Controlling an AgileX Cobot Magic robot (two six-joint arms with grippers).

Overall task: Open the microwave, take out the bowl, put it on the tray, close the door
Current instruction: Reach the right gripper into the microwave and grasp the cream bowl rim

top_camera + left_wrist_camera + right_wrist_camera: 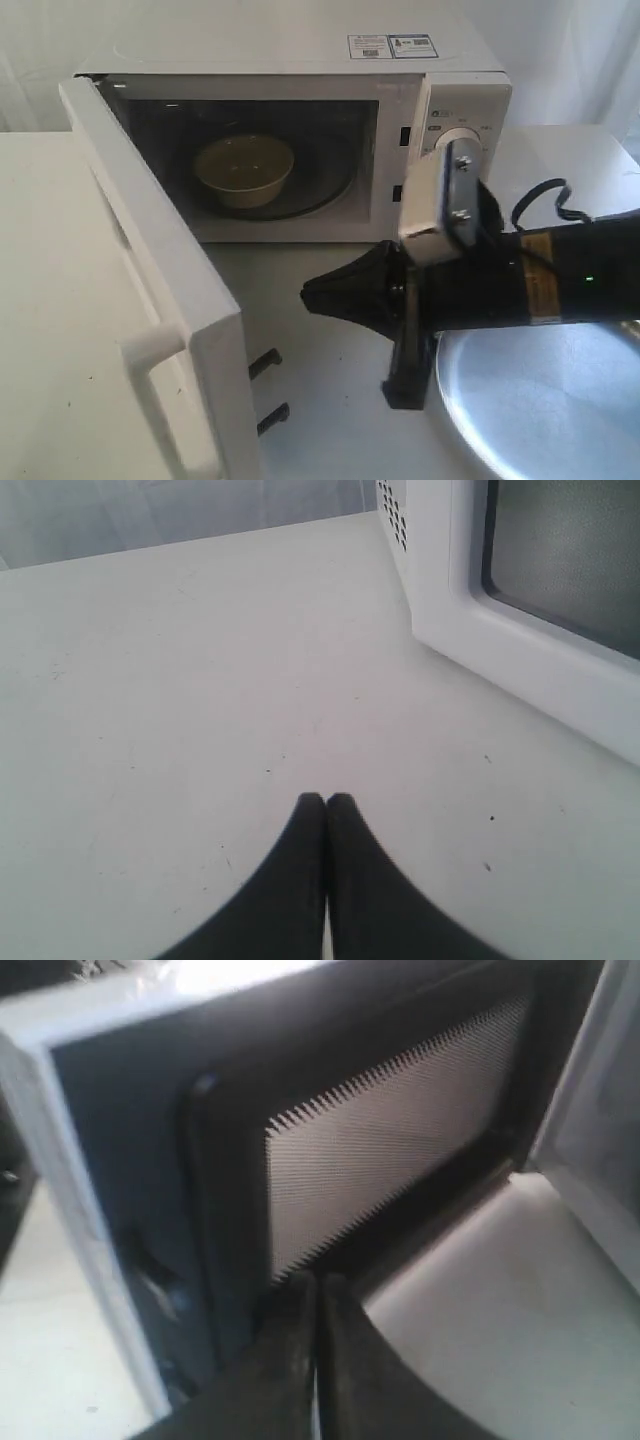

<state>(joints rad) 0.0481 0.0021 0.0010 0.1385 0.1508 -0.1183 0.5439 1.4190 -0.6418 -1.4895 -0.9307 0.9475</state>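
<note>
exterior: microwave far centre, door standing wide open toward near left. bowl inside cavity, beyond and left of right gripper. gripper fingers pressed together, empty, pointing left in front of open cavity. tray near right, under arm, cut by frame edge.
left wrist: left gripper pressed together, empty, over table; door's outer window close by.
right wrist: blurred; gripper tips together, near door's inner mesh; bowl out of sight.

I find the mouth of the microwave clear to the bowl. The door, swung wide, walls off the left, its latch hooks jutting out. My right arm lies across the front over the tray; bare table separates the right gripper from the door.
</note>
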